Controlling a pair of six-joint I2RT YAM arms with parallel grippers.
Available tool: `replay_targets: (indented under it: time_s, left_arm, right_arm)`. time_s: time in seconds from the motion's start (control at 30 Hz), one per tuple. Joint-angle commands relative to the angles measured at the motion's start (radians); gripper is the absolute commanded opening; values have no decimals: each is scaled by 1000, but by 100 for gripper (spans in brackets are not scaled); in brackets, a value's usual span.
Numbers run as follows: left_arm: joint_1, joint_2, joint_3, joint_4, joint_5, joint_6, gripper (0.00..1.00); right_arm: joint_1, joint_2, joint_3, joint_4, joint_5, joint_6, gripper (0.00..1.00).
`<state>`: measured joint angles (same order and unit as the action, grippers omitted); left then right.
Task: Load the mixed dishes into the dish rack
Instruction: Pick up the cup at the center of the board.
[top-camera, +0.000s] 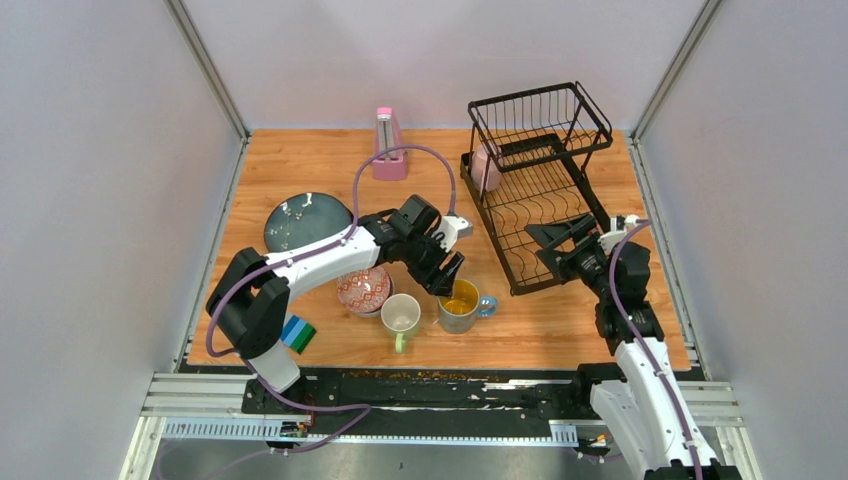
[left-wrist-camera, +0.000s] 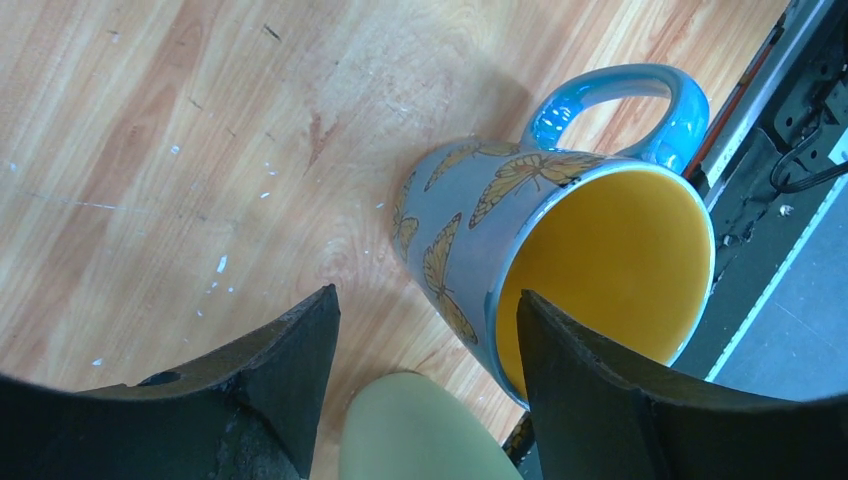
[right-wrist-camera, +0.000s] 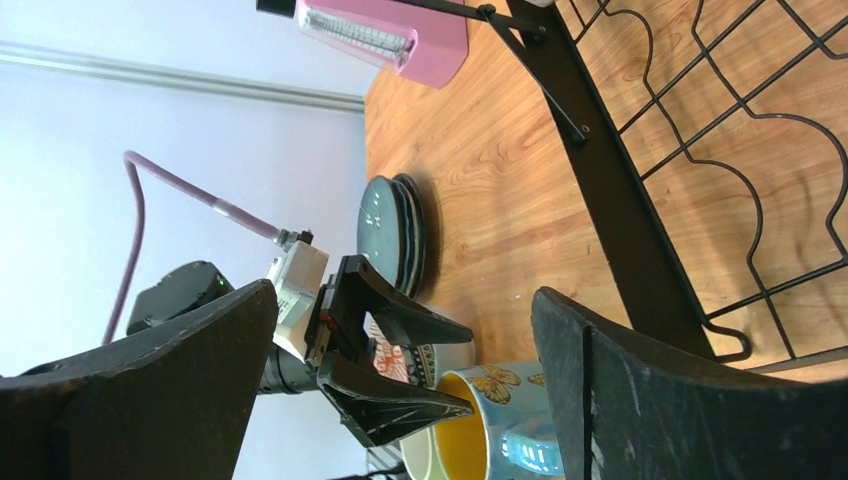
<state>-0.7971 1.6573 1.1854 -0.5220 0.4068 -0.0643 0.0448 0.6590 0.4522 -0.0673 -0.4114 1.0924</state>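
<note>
Left hand (top-camera: 450, 275) is right over the grey mug (left-wrist-camera: 450, 240), fingers apart and not pinching, with the mug's near wall showing between them. The mug stands upright on the table (top-camera: 560, 330). A green mug (top-camera: 401, 315) sits just beside it, with a red-patterned bowl (top-camera: 363, 290) next to that and the blue-grey plates (top-camera: 307, 222) stacked farther back. Over on the other side, the right hand (top-camera: 556, 238) is spread wide and empty, at the near end of the dish rack (right-wrist-camera: 610, 200). A pink mug (top-camera: 485, 165) sits in the rack.
</note>
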Motion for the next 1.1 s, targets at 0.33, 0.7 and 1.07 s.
replay_targets:
  time_s: [0.33, 0.7, 1.07]
  left_arm:
    - [-5, 32, 90, -40, -46, 28, 65]
    - [-5, 57, 113, -36, 4, -2, 41]
    - [-19, 43, 111, -45, -132, 1, 37]
  right_arm:
    - [-19, 12, -40, 73, -24, 158, 100]
    - [-20, 137, -8, 81, -113, 129, 100]
    - [-21, 97, -33, 82, -100, 99, 100]
